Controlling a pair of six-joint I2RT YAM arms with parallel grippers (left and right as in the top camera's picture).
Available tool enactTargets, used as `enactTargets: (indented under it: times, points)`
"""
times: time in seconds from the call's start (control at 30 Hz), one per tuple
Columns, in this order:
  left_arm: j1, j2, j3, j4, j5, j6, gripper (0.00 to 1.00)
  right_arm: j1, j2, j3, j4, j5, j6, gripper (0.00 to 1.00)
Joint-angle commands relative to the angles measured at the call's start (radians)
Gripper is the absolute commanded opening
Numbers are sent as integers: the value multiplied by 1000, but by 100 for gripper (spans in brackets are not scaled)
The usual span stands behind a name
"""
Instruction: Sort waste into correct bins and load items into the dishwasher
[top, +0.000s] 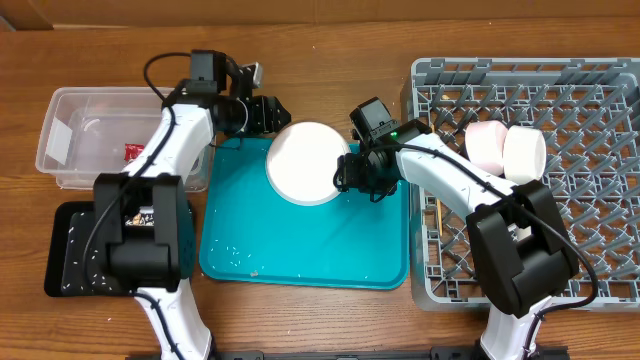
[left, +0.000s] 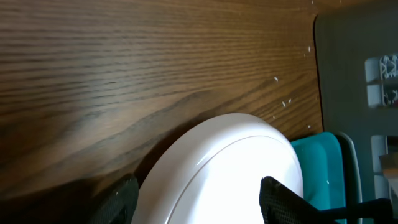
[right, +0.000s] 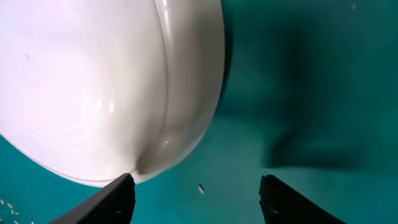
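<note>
The white plate (top: 308, 165) sits at the far edge of the teal tray (top: 300, 250), its rim reaching over that edge toward the bare desk (top: 320, 40). Whether it lies flat or leans cannot be told from above.

The left jaws are at the plate's far-left rim. In the left wrist view the two dark fingers (left: 121, 199) stand wide apart at the bottom edge, cut off there. The plate (left: 230, 162) fills the space between them, and nothing is pinched.

The right jaws are at the plate's right rim, also spread wide and gripping nothing. In the right wrist view the plate's edge (right: 93, 81) hangs just above one finger (right: 118, 199), with only the tray (right: 298, 74) showing in the gap. A dark shadow lies on the tray beside the plate.

Two white bowls (top: 485, 148) (top: 524, 153) stand side by side, touching, in the grey dish rack (top: 590, 200) near its far-left corner. The right arm (top: 450, 180) covers part of the rack's left side.

At the desk's left edge a clear tub (top: 90, 110) holds a red wrapper (top: 133, 152). The black tray (top: 65, 250) in front of it is largely hidden by the left arm (top: 175, 140). Pale crumbs (top: 232, 255) dot the teal tray's near-left corner.
</note>
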Motion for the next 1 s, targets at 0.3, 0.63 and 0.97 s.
enactTargets:
  times: [0.3,0.63,0.97]
  points:
    - [-16,100,15,40,67,56,66,53,21,-4,6,-4,5,67]
    - [-26,110,15,40,22,62,64,53,42,-4,21,-4,1,67]
    - [-44,103,16,21,221,95,42,53,42,-4,22,-4,-3,67]
